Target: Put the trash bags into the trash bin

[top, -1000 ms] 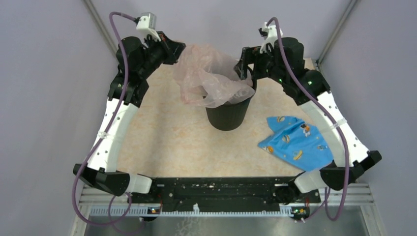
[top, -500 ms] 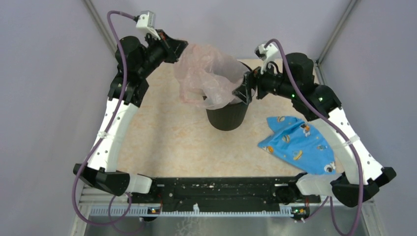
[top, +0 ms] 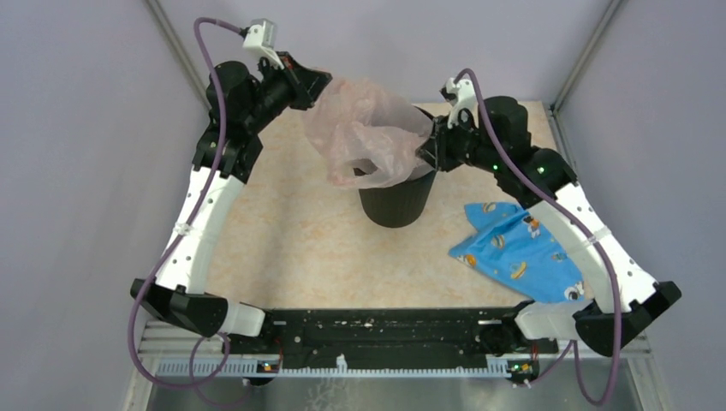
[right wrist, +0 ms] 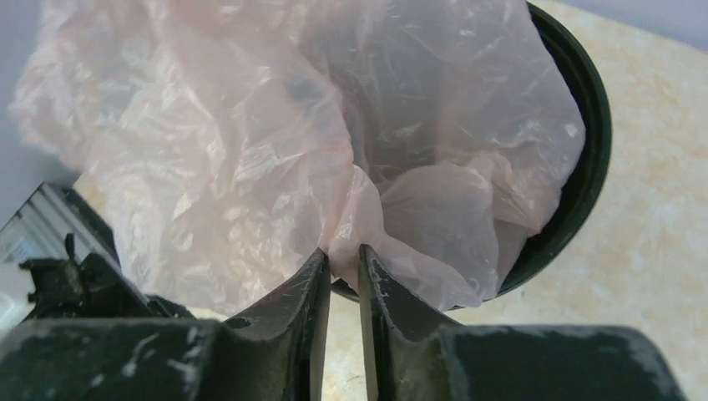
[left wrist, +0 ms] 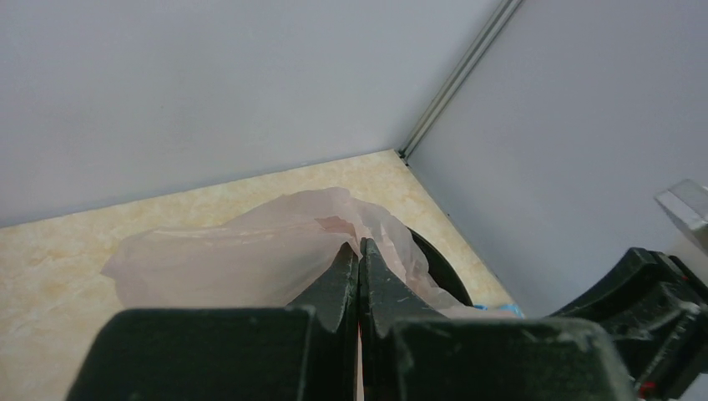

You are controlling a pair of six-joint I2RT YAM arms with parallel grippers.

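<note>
A crinkly pale-pink trash bag (top: 368,128) hangs stretched over the black trash bin (top: 395,201), its lower part drooping into and across the rim. My left gripper (top: 321,79) is shut on the bag's upper left edge, high above the table. The left wrist view shows that gripper (left wrist: 360,244) with its jaws pressed together on the film (left wrist: 242,259), and the bin (left wrist: 434,267) beyond. At the bin's near-right rim, my right gripper (top: 425,147) is shut on a fold of the bag. In the right wrist view a pinch of film (right wrist: 250,142) sits between its narrow jaws (right wrist: 342,251), above the bin's rim (right wrist: 597,159).
A blue patterned cloth (top: 518,248) lies on the table (top: 282,231) to the right of the bin, under my right forearm. Grey walls close in the table at the back and sides.
My right gripper came forward and down from over the bin's back right rim to the bag's right edge and closed on a fold of it. The left gripper kept its hold, and the bag shifted slightly.
</note>
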